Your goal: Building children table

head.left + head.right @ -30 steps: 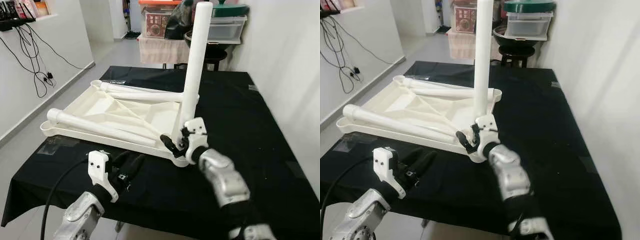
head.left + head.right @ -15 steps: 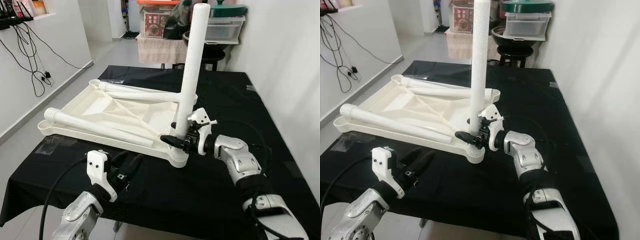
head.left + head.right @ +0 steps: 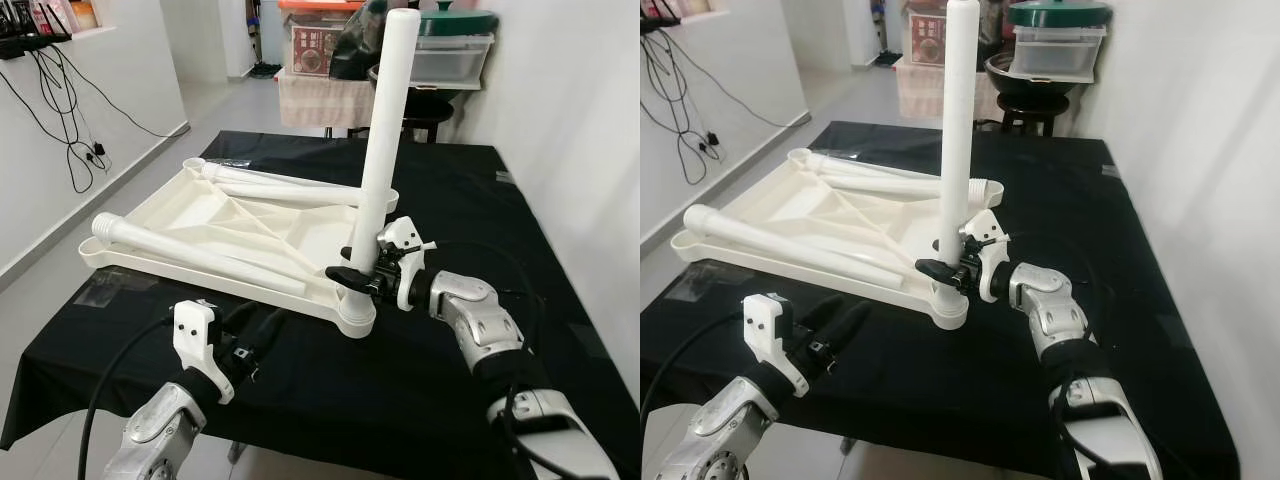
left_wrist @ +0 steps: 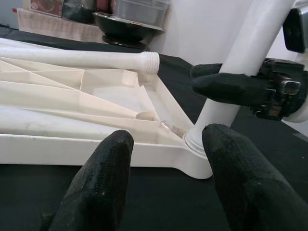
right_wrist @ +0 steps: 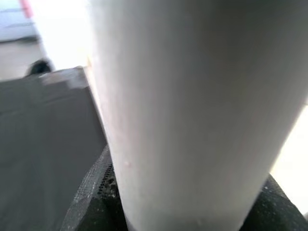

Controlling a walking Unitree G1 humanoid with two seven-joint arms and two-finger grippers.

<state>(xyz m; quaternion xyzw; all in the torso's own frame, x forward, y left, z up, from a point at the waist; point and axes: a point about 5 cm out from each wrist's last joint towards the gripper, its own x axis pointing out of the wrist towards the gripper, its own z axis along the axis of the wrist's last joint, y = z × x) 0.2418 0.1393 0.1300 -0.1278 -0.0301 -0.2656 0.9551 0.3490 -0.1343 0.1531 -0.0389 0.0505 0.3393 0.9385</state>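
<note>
Right wrist view: the upright leg takes up most of the frame, blurred, with a black fingertip pressed against its lower part; the cloth behind it is out of focus
Hidden: the right gripper's far finger is behind the leg in the eye views; the robot's body and the lower part of both arms are cut off by the frame edge
Hard to make out: the boxes and the dark bowl past the far end of the table are too small to read
Tabletop: white, lying upside down on the black cloth, ribs facing up, towards the left half of the table
In the tabletop: three loose legs lie inside it, one along the near edge, two along the far edge, one with its threaded end towards the right
Upright leg: stands in the socket at the near right corner of the tabletop, leaning slightly
Right gripper: clamped on the upright leg low down, just above the socket
Left gripper: fingers spread, holding nothing, hovering over the cloth just in front of the tabletop's near edge, aimed at the socket
Left wrist view: both black fingers frame the socket, with the right gripper's finger across the leg beyond
</note>
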